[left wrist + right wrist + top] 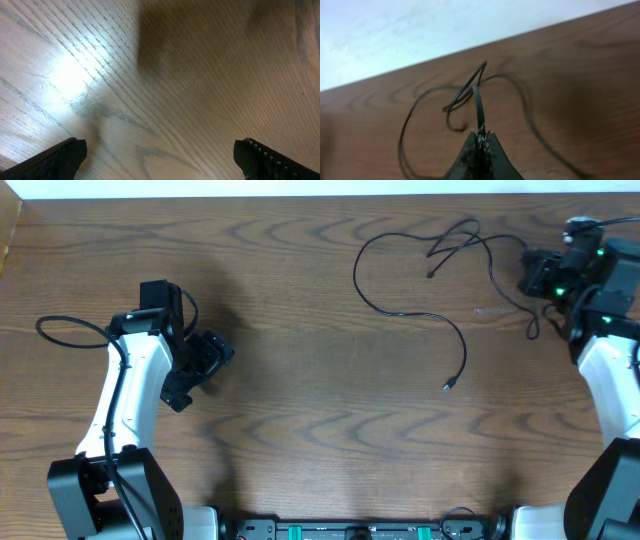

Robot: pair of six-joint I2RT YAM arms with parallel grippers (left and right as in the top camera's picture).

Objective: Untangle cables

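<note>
The fingers (57,159) of the left gripper (160,162) are being held as wide apart as they go, and nothing is being gripped between them; only the bare wood of the table (165,75) is being shown under them in the left wrist view. From overhead, this gripper is being shown over the left part of the table, well apart from the cables (410,316). The cables are being shown on the far right part of the table, where thin black strands are being crossed over each other in a loose tangle near the far edge. One wide loop is being spread toward the middle, and one end with a small plug (447,387) is being shown nearer to the front. At the right side, the fingers of the right gripper (480,142) are being pressed fully together on one black strand (478,107), which is being led from the fingertips toward the tangle.
</note>
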